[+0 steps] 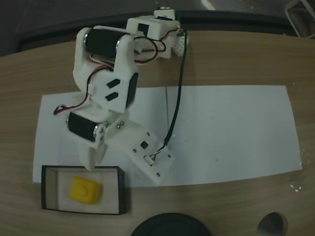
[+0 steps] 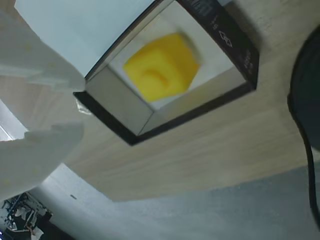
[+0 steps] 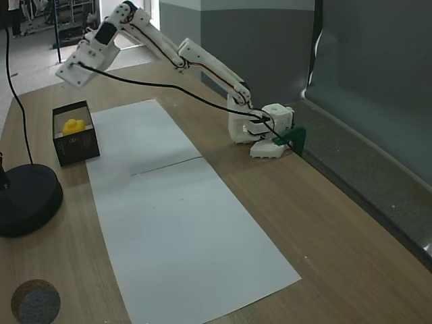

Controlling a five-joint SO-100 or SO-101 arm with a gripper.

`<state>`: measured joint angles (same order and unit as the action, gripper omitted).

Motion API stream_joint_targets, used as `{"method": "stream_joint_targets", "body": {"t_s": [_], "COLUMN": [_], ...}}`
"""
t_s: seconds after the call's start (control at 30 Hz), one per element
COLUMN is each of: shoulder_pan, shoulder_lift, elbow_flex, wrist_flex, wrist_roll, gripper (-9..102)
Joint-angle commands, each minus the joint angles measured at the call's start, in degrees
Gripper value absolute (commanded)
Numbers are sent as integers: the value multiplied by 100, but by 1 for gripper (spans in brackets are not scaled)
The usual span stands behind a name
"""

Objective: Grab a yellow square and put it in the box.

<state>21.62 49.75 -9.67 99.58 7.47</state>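
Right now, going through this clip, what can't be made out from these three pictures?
- Gripper: wrist view cuts it off at the left edge; open or shut unclear.
- Yellow square: blurred in the wrist view, so its face mark is unreadable.
- Box: its near wall hides the square's base in a fixed view.

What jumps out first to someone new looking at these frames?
The yellow square draws the eye first: it lies inside the black-walled box, at the lower left of the top-down fixed view. Just above the box's rim in that view hangs the white arm's end effector, with nothing between its fingers. The box sits on the wooden table beside a large white paper sheet.
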Motion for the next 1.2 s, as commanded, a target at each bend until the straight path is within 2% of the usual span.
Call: {"method": "stream_joint_targets", "body": {"t_s": [0.0, 0.2, 0.47, 0.8, 0.97, 1.17], "shoulder_pan": [-193, -1011, -2215, -2215, -2215, -2224], "shoulder_lift": [2127, 4702, 8306, 12270, 13526, 14177], "elbow_flex": [132, 2391, 6855, 12006, 13526, 14414], "wrist_flex": [18, 9, -158, -1723, -2153, -2689], "wrist_roll": [97, 97, 105, 62, -396, -413], "gripper": [4, 3, 3, 0, 0, 0]}}
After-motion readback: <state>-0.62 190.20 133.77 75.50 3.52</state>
